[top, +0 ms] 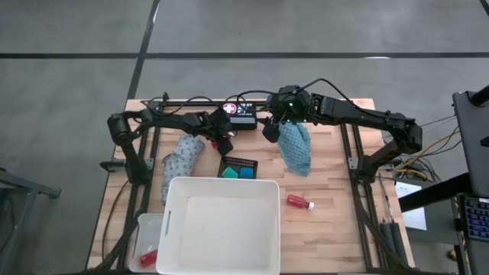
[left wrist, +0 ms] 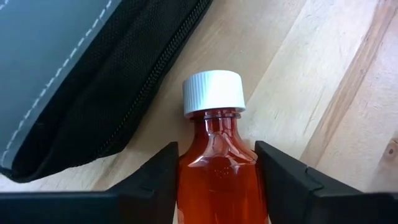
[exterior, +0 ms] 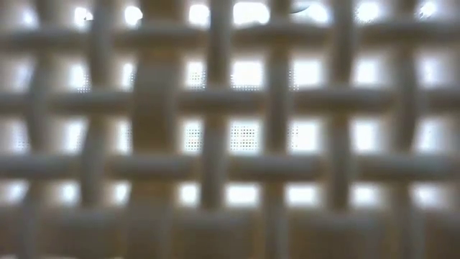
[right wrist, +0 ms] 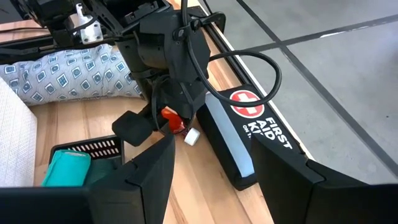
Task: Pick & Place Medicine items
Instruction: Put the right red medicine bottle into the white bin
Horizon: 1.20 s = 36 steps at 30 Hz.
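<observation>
A small red bottle [left wrist: 217, 174] with a white cap [left wrist: 212, 92] lies beside the black first-aid bag [left wrist: 74, 68]. My left gripper [top: 223, 141] is shut on it. My right gripper [top: 271, 131] hangs open above the table by the bag's right end, nothing between its fingers [right wrist: 214, 155]. The teal cloth [top: 295, 149] lies on the wood under the right arm. The grey patterned cloth [top: 182, 156] lies left of the black mesh tray [top: 238, 162]. A second red bottle [top: 299, 202] lies right of the white tub [top: 221, 225]. My left gripper pinches the bottle's body [left wrist: 189, 171] between its two fingers [left wrist: 158, 177], just below the shoulder. The fingers slant steeply down from the table's left and run along the bottle, whose cap points away from them. Whether the bottle is clear of the wood I cannot tell.
The tray holds teal and blue items [top: 237, 173]. A small clear container [top: 149, 229] at the near left holds another red bottle [top: 148, 257]. The tub's white lattice wall [exterior: 230, 137] fills the low view. Bare wood [top: 328, 221] lies to the tub's right.
</observation>
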Each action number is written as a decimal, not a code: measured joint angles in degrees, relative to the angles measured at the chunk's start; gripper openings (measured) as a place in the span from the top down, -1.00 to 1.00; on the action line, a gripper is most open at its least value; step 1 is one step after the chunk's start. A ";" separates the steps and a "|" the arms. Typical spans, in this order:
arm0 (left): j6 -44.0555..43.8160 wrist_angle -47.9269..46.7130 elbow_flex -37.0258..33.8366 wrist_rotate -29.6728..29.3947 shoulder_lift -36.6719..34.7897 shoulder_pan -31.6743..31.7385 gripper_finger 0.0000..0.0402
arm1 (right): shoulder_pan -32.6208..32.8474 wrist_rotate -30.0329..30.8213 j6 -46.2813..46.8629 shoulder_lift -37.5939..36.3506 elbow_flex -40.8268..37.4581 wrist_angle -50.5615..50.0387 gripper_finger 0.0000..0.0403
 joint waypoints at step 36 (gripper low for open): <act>-21.92 7.45 0.04 3.28 -43.98 -0.02 0.02 | -0.99 0.07 -4.49 0.00 0.00 0.15 -0.01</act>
